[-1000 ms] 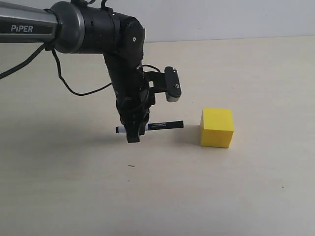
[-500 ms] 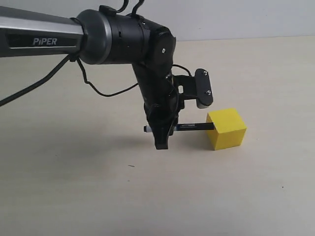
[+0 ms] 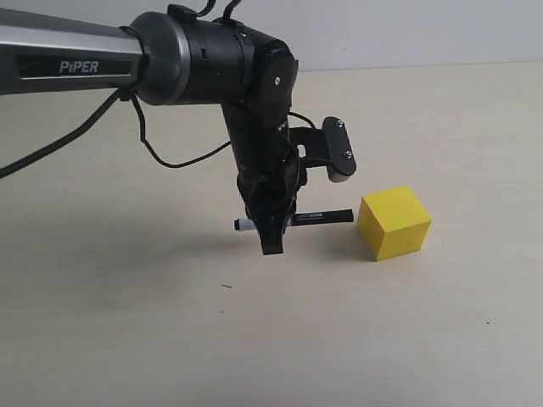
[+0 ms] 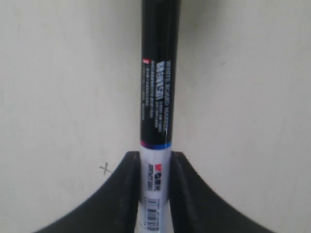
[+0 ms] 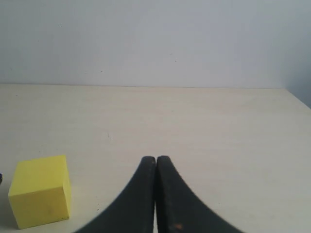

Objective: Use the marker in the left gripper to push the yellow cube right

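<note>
Your left pincer, the black two-fingered claw under the grey arm marked "PiPER", hangs fingers-down just above the pale beige counter. It is pinching the slim black-and-white marker. The marker lies level, with its black end pointing right toward the plain bright yellow cube.

In the exterior view the claw covers the middle of the marker. You see only a short white-and-black stub on its left side and the longer dark stretch on its right. The black end stands just beside the cube's left face, but the view is too coarse to tell whether they touch. The cube rests on the counter, turned a little so that one vertical edge faces the camera. The arm is cut off at the left edge, and black cables loop below it.

In the left wrist view the pincer grips the white printed part of the marker from both sides. The dark barrel runs out of the picture before its end shows, and its small print is too blurred to read. A faint cross-shaped mark sits on the counter near one finger.

In the right wrist view your right pincer has its fingers pressed together with nothing between them. The cube sits off to one side, and a dark sliver at the frame edge next to it is too small to name.
</note>
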You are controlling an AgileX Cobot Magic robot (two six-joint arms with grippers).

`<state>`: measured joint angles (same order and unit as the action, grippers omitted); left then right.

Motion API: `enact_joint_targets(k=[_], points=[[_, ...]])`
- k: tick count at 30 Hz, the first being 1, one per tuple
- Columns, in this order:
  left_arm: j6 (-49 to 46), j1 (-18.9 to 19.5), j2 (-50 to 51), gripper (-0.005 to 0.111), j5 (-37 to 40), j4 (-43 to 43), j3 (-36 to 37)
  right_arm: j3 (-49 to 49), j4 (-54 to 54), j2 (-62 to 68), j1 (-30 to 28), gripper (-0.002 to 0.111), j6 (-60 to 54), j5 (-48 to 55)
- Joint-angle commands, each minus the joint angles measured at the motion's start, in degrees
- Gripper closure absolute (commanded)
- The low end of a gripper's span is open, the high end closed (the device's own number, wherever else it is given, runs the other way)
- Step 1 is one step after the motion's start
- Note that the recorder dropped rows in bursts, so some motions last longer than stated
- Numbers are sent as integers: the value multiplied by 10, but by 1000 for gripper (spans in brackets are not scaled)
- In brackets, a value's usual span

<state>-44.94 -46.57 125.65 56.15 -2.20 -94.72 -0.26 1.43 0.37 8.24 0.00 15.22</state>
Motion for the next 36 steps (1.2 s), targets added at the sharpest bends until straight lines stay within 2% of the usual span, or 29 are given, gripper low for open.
enact_joint_targets(k=[1,4,13,18,24,32,36], points=[[10,-8,34,107,-18,-1,-46,3,0,-4,-2,108,0,-1],[24,-8,51,107,-9,-1,-73,3,0,-4,-2,108,0,-1],[35,-7,51,107,83,30,-74,3,0,-4,-2,108,0,-1],[37,-10,51,107,72,29,-74,3,0,-4,-2,108,0,-1],[35,-26,51,107,-4,29,-74,3,0,-4,-2,108,0,-1],[40,-25,51,107,46,43,-74,3,0,-4,-2,108,0,-1],[106,-25,47,107,56,88,-74,3,0,-4,-2,108,0,-1]])
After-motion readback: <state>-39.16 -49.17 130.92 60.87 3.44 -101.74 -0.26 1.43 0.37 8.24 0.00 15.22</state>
